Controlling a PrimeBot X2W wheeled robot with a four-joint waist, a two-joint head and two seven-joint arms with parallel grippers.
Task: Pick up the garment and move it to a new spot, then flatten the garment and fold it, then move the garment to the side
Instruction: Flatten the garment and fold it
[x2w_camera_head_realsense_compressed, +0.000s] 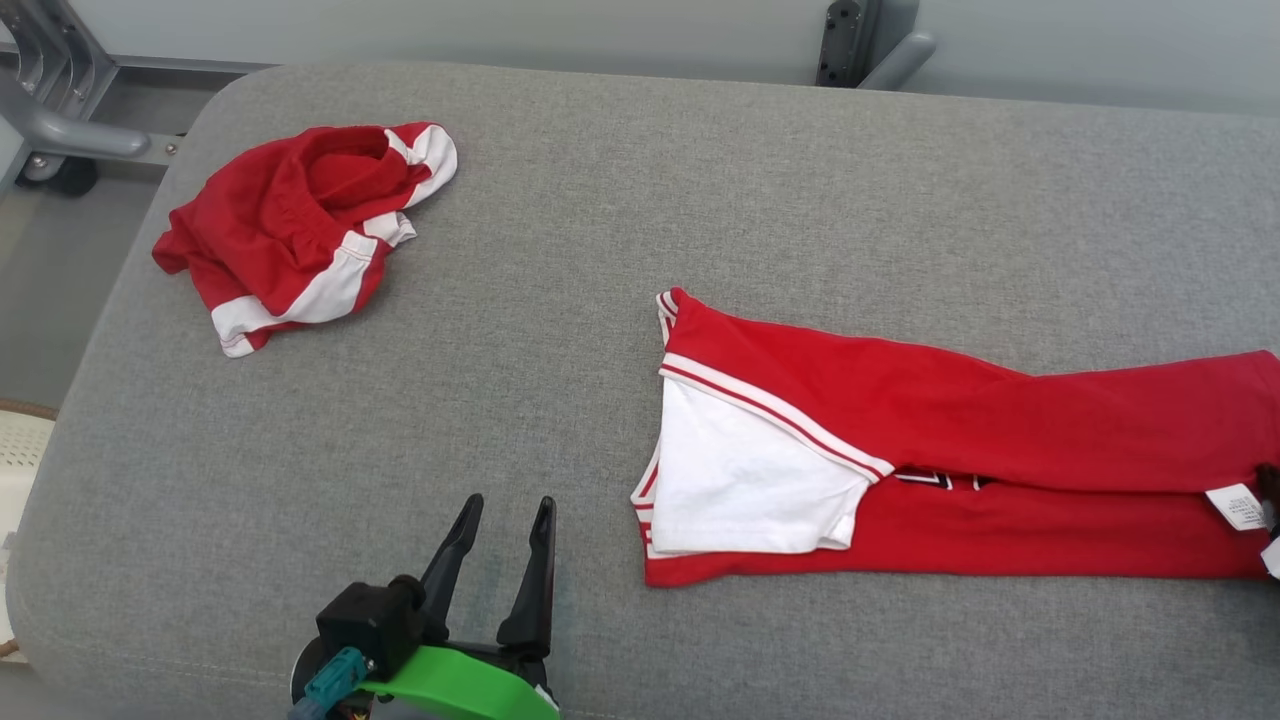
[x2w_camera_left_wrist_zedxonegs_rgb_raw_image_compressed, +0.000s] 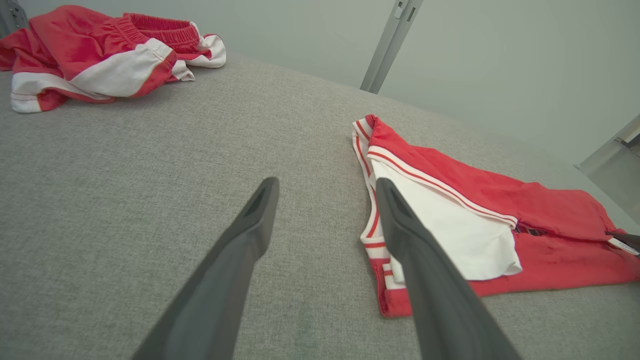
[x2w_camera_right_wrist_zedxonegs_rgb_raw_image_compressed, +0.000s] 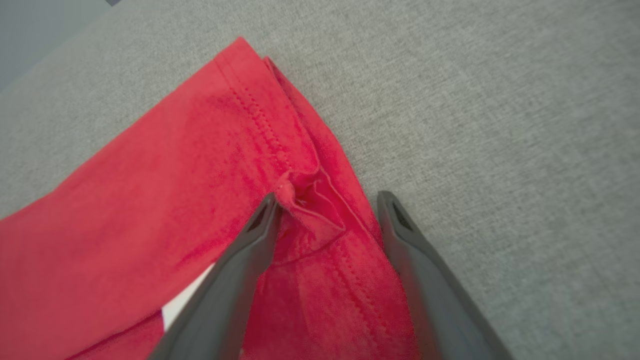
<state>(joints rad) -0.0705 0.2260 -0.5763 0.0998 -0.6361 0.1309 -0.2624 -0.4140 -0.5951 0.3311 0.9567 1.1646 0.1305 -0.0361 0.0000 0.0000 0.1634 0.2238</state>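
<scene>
head view: the jersey, red with white-and-red trim, lies folded into a long band on the grey pad, at 3 to 4 o'clock of the pad and reaching the view's right edge. a white panel shows at its 9 o'clock end, and a white tag sits at its 3 o'clock end. right wrist view: the right gripper is over a stitched hem corner of the jersey, fingers spread wide, with a small puckered fold of red cloth between them; nothing is clamped, and whether the tips touch the cloth cannot be told. head view: the left gripper sits at 7 o'clock of the pad, fingers apart and empty, near the jersey's white end but not touching it. a pair of red-and-white shorts lies crumpled at 10 o'clock, well apart from the jersey.
</scene>
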